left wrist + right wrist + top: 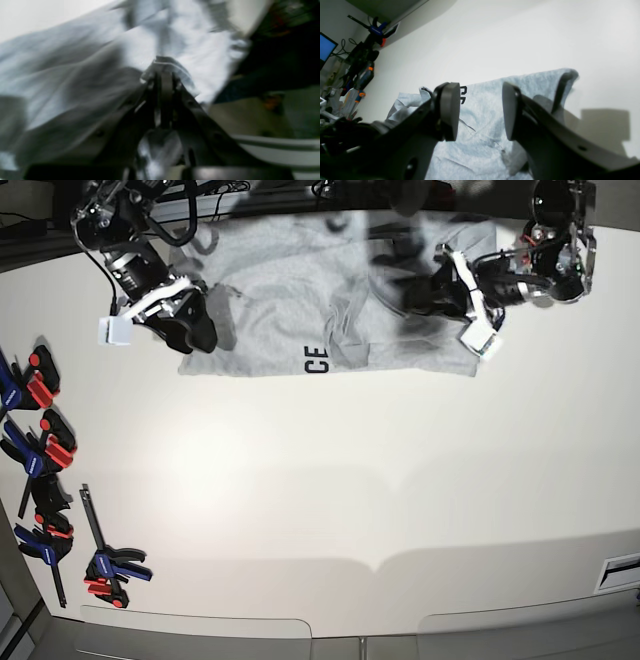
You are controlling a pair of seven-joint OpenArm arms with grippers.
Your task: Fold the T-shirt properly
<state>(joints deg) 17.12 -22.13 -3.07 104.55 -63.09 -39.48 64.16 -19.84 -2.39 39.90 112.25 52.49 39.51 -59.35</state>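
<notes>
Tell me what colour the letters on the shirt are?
Black, on the light grey cotton T-shirt; the base view shows the black block letters best.

left gripper (165,71) clamped, right gripper (481,110) agape

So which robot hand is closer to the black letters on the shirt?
Right. The right gripper hovers open beside the black letters on the T-shirt. The left gripper pinches cloth toward the shirt's other end.

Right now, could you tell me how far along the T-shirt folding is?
Early. One edge of the T-shirt is turned over, showing black lettering. The left gripper is shut on a pinch of cloth. The right gripper hangs open above the shirt. The real folds remain.
</notes>
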